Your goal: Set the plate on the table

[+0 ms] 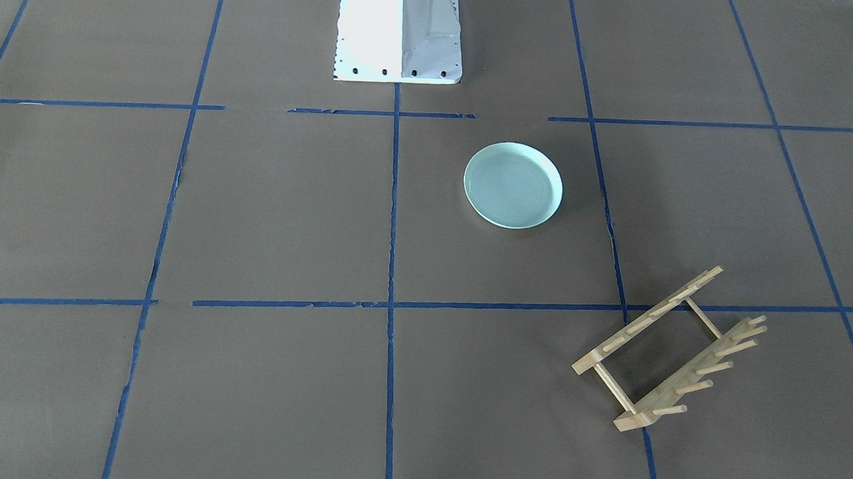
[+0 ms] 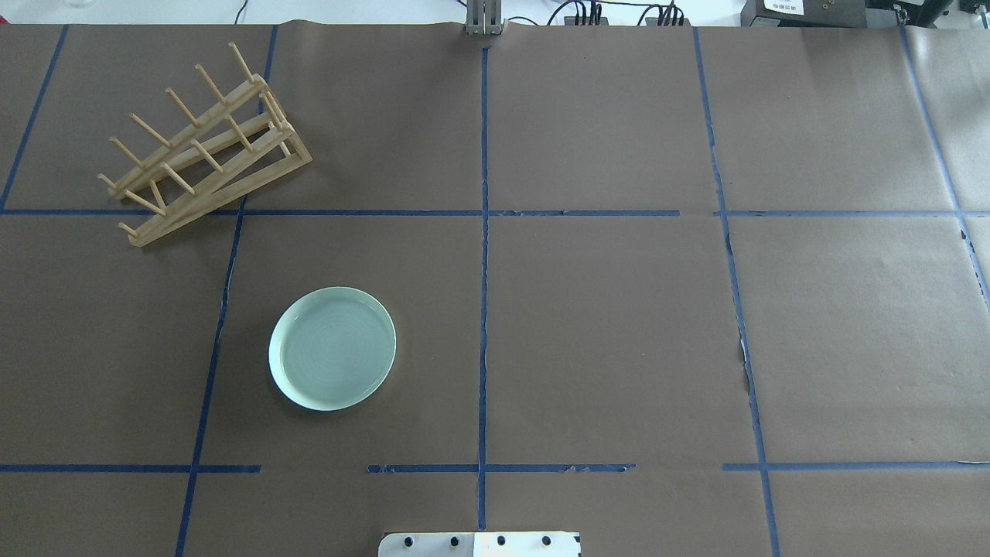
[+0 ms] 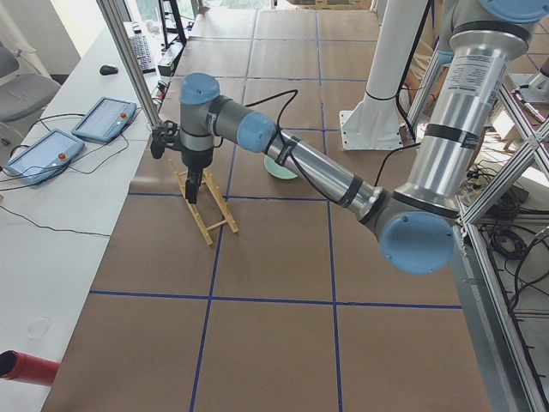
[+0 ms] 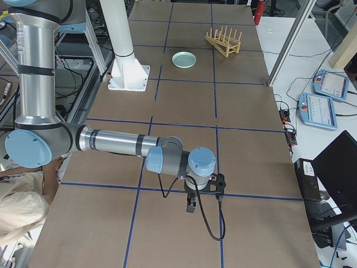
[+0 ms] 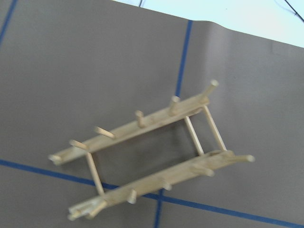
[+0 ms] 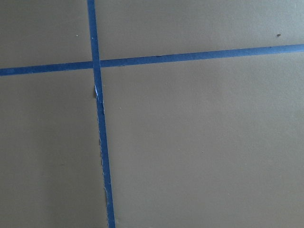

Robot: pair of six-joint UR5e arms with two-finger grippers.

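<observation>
Mint plate [image 2: 332, 358] flat on table [image 2: 603, 348], rack [image 2: 205, 147] apart

The plate [image 2: 332, 359] lies flat on the table [image 2: 619, 309], left of centre, nearer the robot's edge. The wooden peg rack [image 2: 205, 147] stands well apart from it, toward the far left corner.

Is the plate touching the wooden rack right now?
Apart. The overhead exterior view shows a wide stretch of bare table between the plate and the wooden rack.
</observation>
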